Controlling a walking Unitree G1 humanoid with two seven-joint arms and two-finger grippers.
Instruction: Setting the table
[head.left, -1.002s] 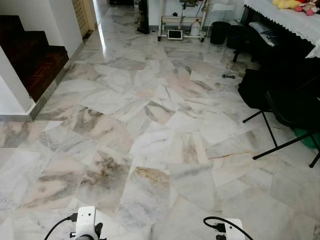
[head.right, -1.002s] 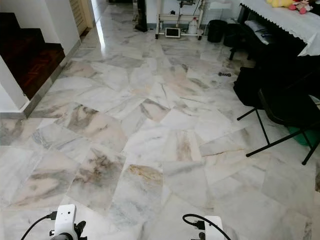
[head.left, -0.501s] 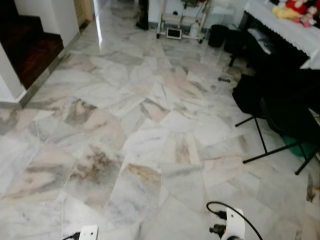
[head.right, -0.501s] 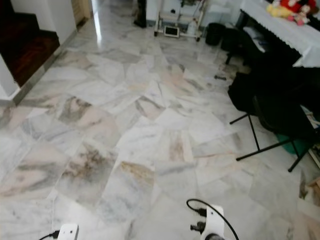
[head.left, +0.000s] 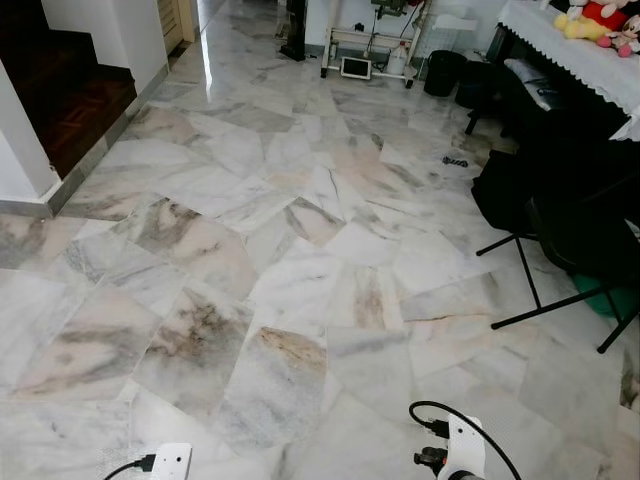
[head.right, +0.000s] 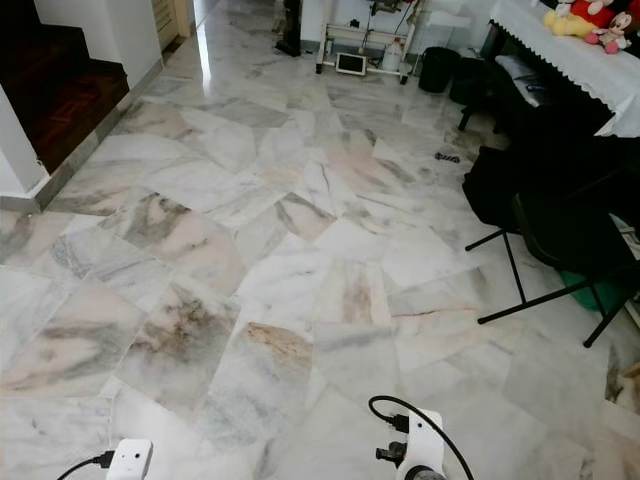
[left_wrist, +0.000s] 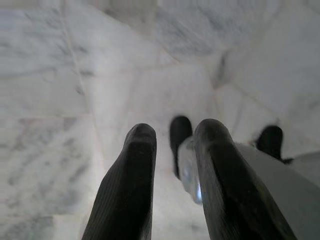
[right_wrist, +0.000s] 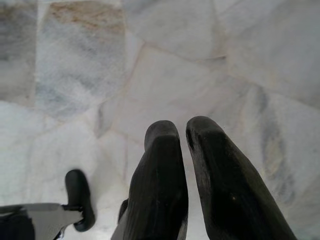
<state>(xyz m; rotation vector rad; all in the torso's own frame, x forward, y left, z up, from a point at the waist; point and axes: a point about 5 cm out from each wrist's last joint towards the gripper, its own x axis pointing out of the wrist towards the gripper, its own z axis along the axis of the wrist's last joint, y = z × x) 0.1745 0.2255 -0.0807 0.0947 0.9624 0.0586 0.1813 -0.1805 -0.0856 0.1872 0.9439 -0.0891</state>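
Left eye view: a wide floor of irregular white and grey marble slabs (head.left: 300, 260), with dark wooden stairs (head.left: 70, 90) on the robot's left and a table under a white lace-edged cloth (head.left: 585, 60) at far right.
Table's load: yellow and red soft toys (head.left: 600, 15) lie on the cloth; no plates, cutlery or glasses can be made out anywhere.
Obstacles: a black folding chair (head.left: 570, 240) with thin splayed legs stands between the robot and the table, a black bag or cushion just beside it; a white wheeled rack (head.left: 370, 50) stands well off at the far end of the room.
Left gripper (left_wrist: 172, 165): hangs low over bare marble, its two long black fingers slightly parted with nothing between them; the white wrist housing (head.left: 172, 460) shows at the lower edge of the head view.
Right gripper (right_wrist: 182, 150): also points at the floor, fingers nearly touching and holding nothing; its wrist, with a looping black cable (head.left: 450, 420), rides a little forward.
Step in hand: by my reading, walking, with the tableware yet to be found.
Doing it well: keep both arms tucked, steer wide of the chair legs, tread evenly on the glossy stone, and face the table squarely before reaching.
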